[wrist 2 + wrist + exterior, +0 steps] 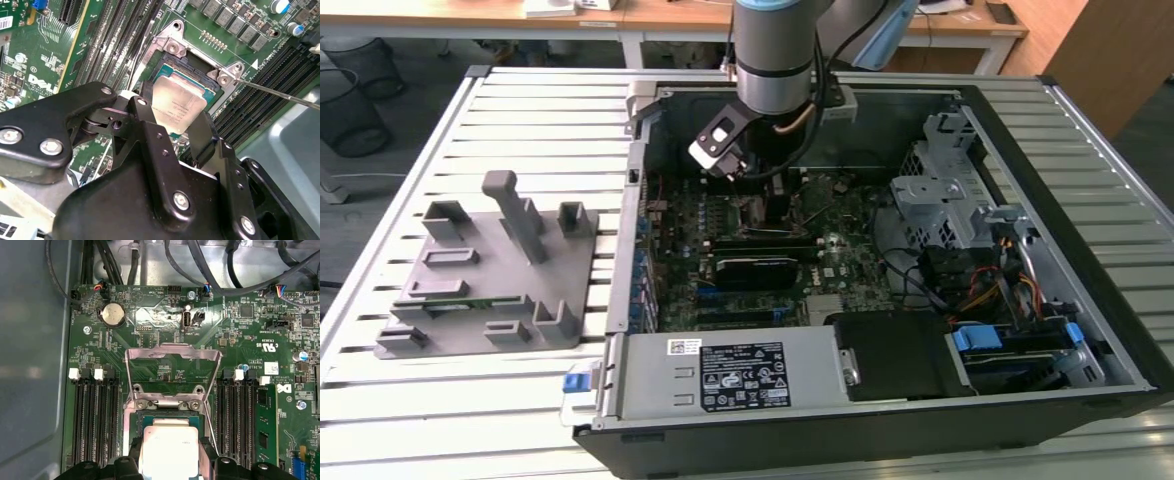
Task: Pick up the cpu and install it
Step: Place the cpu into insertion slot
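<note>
Presently the cpu (177,102) is held clamped by the gripper (172,125) over the open socket (195,65), upper centre of the exterior view

The cpu (177,107) has a silvery metal top, smooth with a satin sheen. The pincer (172,127) is matt black, seemingly metal, with bright steel screw heads. The socket frame (172,354) is bare polished metal that catches the light. The board (240,340) is glossy green laminate, and its slots (95,415) are black plastic, slightly shiny. The coin cell (112,315) is bright metal. Cables (88,262) wear smooth black sheathing. In the exterior view the case (854,445) is matt black outside and dull grey sheet metal within. The counter (520,110) is ribbed pale metal, the fixture (480,290) matt grey plastic, and the arm (774,50) smooth grey with a soft sheen.
</note>
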Motion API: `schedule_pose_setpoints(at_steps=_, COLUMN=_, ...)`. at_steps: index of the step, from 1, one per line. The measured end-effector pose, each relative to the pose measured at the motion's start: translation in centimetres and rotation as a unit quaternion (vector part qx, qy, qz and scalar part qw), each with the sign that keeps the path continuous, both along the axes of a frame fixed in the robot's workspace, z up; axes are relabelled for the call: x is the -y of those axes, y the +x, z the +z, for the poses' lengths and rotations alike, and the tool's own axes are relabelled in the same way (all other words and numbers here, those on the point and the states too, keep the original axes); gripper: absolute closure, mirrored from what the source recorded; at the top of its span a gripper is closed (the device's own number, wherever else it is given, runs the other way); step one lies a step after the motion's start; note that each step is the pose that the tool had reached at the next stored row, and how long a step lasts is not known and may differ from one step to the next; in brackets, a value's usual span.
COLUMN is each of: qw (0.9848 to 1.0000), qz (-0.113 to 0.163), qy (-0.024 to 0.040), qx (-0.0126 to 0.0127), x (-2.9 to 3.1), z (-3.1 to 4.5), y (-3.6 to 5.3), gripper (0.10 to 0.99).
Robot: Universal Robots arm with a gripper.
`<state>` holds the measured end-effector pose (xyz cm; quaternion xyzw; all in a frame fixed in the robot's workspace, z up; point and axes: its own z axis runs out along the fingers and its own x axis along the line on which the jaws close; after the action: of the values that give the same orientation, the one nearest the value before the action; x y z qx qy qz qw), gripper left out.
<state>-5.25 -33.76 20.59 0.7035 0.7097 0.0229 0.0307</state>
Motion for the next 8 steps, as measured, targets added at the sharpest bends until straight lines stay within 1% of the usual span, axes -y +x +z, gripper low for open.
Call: schedule_pose_setpoints(at_steps=8, qw=1.0000, qz=-0.002, qy=0.0004, qx=0.0000, x=-0.01, z=-0.33, y=-0.01, gripper=0.561)
